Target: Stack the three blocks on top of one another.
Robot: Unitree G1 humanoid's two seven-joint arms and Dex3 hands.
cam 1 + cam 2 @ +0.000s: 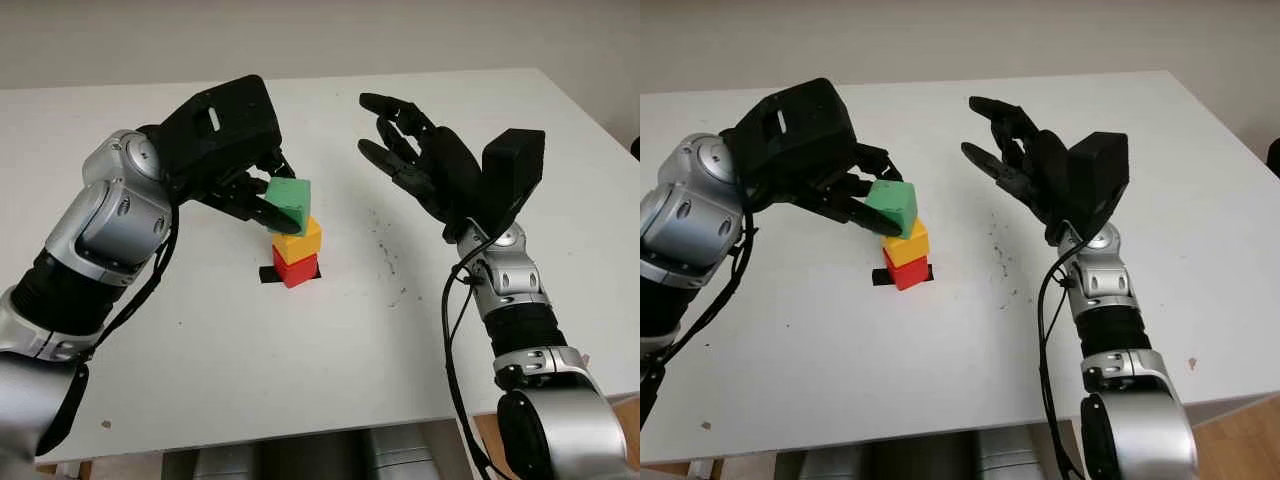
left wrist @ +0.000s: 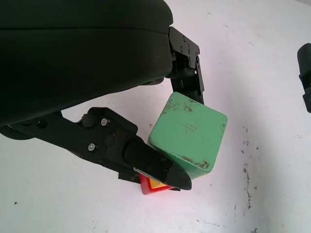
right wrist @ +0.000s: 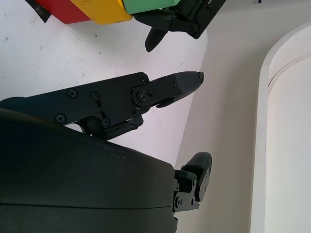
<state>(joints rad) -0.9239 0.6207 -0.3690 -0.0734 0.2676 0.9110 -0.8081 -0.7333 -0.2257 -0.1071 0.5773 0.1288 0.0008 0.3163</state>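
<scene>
At the middle of the white table (image 1: 300,360), a green block (image 1: 289,203) sits tilted atop a yellow block (image 1: 298,240), which rests on a red block (image 1: 296,268) over a small black patch (image 1: 268,274). The left hand (image 1: 262,190) is clenched around the green block, fingers (image 2: 146,162) pressed to its sides. To the stack's right, well apart, the right hand (image 1: 410,150) hovers above the table, released and holding nothing.

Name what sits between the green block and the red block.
The yellow block sits between the green block and the red block, as the left eye view shows.
</scene>
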